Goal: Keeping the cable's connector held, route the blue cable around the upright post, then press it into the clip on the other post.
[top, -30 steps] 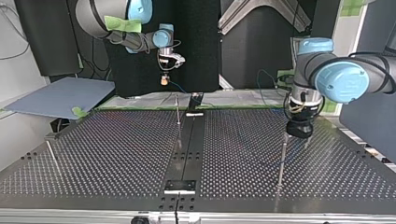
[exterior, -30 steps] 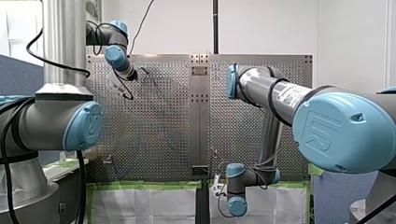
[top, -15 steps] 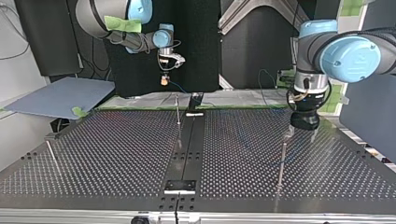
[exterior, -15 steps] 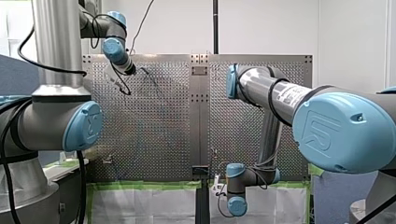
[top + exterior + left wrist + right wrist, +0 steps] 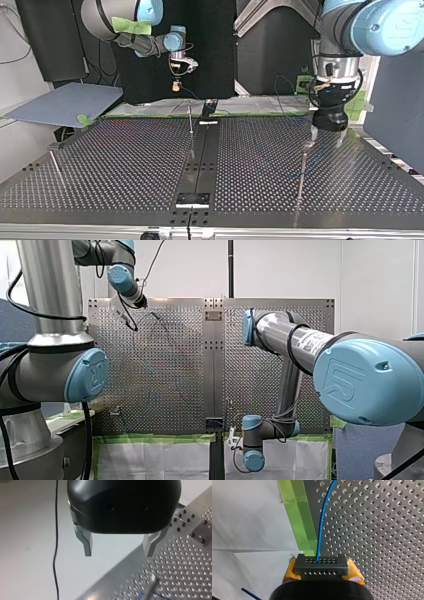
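Lowering the spread left end effector (image 5: pixel 326 141), at the post's (image 5: pixel 301 175) one o'clock, astride the cable (image 5: pixel 323 517) was advised; the right end effector (image 5: pixel 322 573) was clamped on the connector (image 5: pixel 321 565).

In the right wrist view the connector (image 5: pixel 321 565) covers most of the yellow pads (image 5: pixel 355 573) of my right gripper (image 5: pixel 321 567), whose body is cut off by the picture's edge. The blue cable (image 5: pixel 322 525) runs out of that view, so its further course does not show there. In the left wrist view the post (image 5: pixel 152 586) ahead of my left gripper (image 5: pixel 118 555) is blurred, and the worktop (image 5: pixel 185 562) around it also. In the top view the cable is too faint to follow, and the clip is too small to make out.
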Robot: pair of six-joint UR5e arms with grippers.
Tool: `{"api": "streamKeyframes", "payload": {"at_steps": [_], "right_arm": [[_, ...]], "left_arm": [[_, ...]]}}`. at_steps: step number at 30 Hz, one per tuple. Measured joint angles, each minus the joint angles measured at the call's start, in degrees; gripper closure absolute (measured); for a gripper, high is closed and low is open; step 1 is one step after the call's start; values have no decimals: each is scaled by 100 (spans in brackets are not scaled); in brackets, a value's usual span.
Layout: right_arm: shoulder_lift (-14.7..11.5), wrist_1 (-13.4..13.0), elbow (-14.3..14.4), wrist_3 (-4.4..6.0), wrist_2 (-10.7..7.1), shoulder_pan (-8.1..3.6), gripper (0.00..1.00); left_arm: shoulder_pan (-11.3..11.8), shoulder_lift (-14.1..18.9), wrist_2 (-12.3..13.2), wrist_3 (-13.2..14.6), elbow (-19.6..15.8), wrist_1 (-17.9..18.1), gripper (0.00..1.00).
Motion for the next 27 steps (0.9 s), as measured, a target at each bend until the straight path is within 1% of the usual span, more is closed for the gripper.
{"api": "streamKeyframes", "payload": {"at_steps": [4,11,15,21,24,27], "right_arm": [[0,0,-1,-3,0,0,100],[0,-8,-1,-7,0,0,100],[0,23,-1,-19,1,1,100],[0,80,0,-51,5,1,100],[0,81,0,-68,2,1,100],[0,89,0,-98,1,0,100]], "left_arm": [[-89,106,-22,201,1,8,0],[-212,144,185,537,1,2,0],[-265,78,218,713,5,-100,0],[-349,-188,-5,1021,10,-387,0],[-357,-235,-142,1163,36,-510,0],[-351,-245,-283,1305,117,-534,0]]}}
